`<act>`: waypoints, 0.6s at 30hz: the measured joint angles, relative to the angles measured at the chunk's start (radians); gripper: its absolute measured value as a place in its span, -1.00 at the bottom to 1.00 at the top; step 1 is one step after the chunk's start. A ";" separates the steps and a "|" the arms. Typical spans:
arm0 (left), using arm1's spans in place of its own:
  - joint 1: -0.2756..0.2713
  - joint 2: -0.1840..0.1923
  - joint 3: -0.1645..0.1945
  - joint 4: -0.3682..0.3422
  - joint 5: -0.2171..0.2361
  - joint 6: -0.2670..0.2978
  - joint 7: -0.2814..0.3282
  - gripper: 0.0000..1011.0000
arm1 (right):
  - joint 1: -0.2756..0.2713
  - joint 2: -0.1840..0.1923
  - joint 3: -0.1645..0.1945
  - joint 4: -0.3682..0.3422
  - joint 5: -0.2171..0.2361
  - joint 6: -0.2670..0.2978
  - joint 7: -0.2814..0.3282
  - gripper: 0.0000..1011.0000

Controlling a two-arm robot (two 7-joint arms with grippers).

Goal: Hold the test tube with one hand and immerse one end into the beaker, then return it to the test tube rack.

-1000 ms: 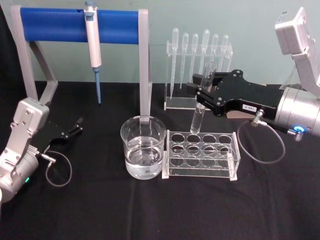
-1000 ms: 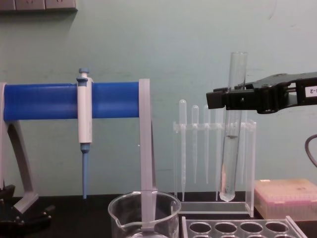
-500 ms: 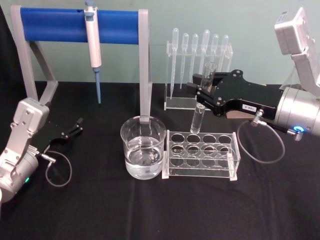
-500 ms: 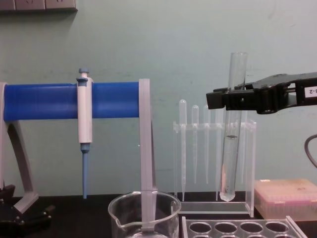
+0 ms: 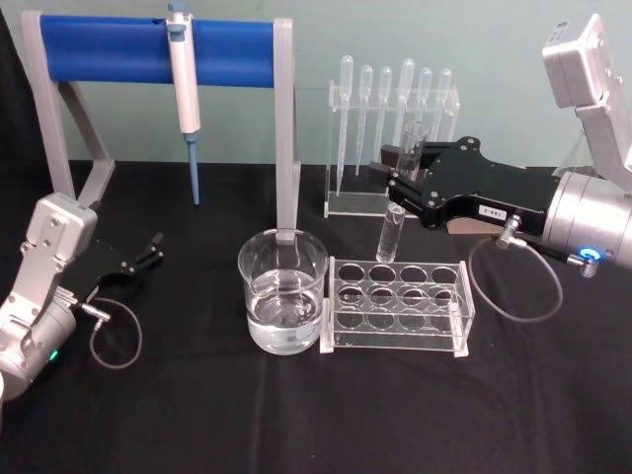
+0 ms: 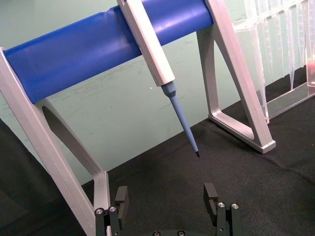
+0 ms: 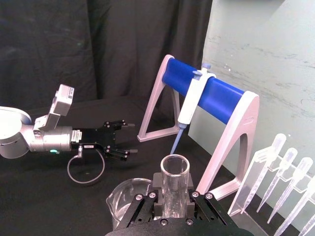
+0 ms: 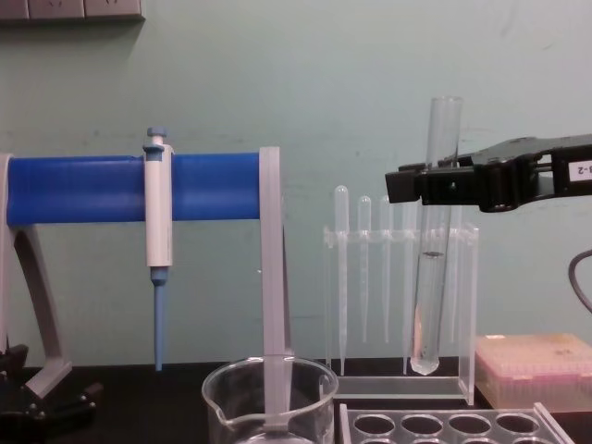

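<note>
The right claw is clamped on the upright test tube below its rim, holding it in the air just above the back of the rack, right of the beaker. The left claw rests wide open and empty, low over the table.

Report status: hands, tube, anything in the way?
Right hand shut on tube, upright above rack. Left hand open, parked at left. Nothing between tube and beaker.
</note>
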 joint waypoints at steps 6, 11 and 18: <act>0.000 0.000 0.000 0.000 0.000 0.000 0.000 0.98 | 0.000 0.000 0.000 0.000 -0.001 0.000 0.000 -0.56; 0.000 0.000 0.000 0.000 0.000 0.000 0.000 0.98 | 0.000 0.000 0.000 0.000 -0.001 -0.001 0.000 -0.56; 0.000 0.000 0.000 0.000 0.000 0.000 0.000 0.98 | 0.000 0.000 0.000 0.000 -0.001 -0.001 0.000 -0.56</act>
